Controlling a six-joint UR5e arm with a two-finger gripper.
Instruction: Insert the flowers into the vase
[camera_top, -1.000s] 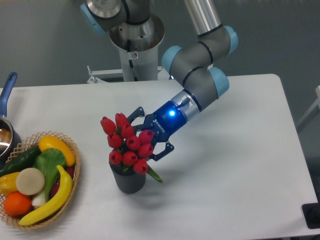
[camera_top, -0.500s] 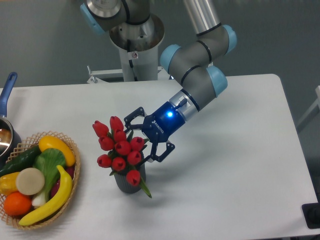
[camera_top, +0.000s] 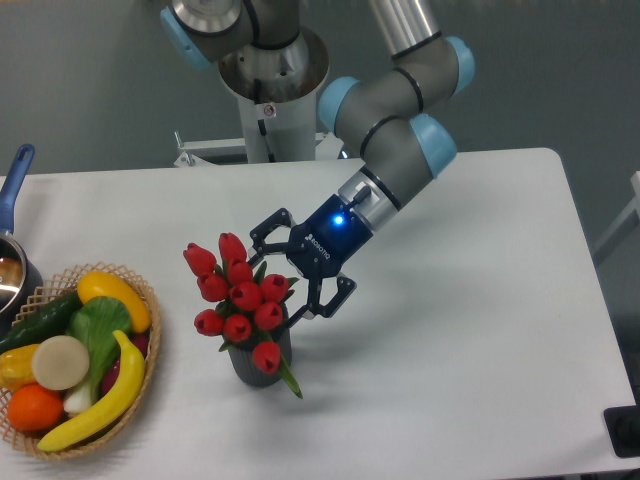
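White worktop (camera_top: 480, 300), grey wall behind: your flowers (camera_top: 238, 299) sit in the vase (camera_top: 262, 362).
You see the bunch leaning left over the rim, 1 leaf hanging down the front. Your hand (camera_top: 283, 273) sits just right of the buds, fingers spread, gripping nothing. At the left edge stands a wicker basket (camera_top: 140, 375) of fruit and vegetables.

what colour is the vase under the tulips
Dark grey, with vertical ribs; the fixed camera, the only view, shows it below the red tulips.
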